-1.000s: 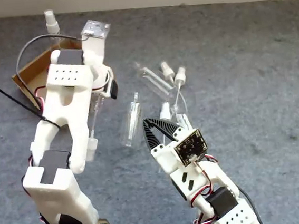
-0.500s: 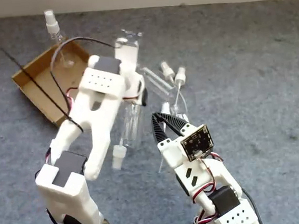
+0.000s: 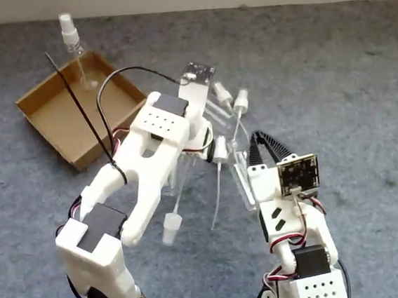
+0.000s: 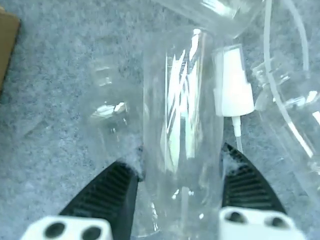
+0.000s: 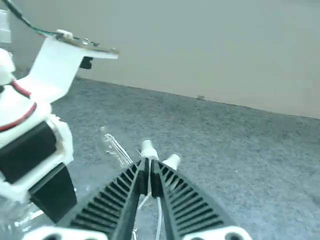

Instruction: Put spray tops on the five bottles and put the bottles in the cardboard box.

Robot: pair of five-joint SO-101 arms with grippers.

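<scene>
End effectors: left end effector (image 4: 180, 160) points down, fingers closed on a clear cylindrical plastic bottle (image 4: 182, 100) just over the grey table (image 3: 347, 71); right end effector (image 5: 150, 162) is raised and level, fingers together.
Arms: left arm (image 3: 151, 160) stretched forward to mid-table; right arm (image 3: 297, 252) folded upright.
Nearby: white spray tops (image 3: 240, 101) just beside that bottle.
Box: brown cardboard box (image 3: 54, 110) well apart, one topped bottle (image 3: 80, 62) standing inside.

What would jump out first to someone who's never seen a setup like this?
The left gripper, closed on a clear bottle just over the grey carpet amid loose spray tops. At the high view's far left, a cardboard box holds one upright bottle, spray top already on.
</scene>
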